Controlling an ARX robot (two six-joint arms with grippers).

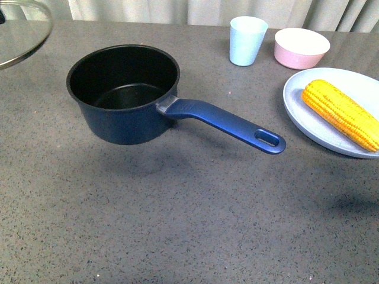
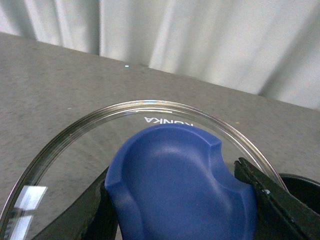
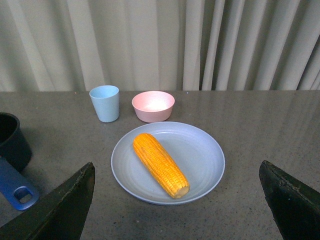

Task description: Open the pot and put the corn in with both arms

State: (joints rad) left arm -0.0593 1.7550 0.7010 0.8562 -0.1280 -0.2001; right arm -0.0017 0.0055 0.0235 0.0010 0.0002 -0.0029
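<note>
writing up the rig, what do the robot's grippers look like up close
Only the finger ends show, in the two wrist views. The left gripper has two plain black fingers that narrow toward blunt tips, with a slight sheen along the edges. The right gripper has matching black fingers, wedge-shaped with flat faces. No cables or markings show on either.

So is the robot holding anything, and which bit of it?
Yes. The left tool grips the glass lid by its blue knob. The right tool is open and holds nothing.
</note>
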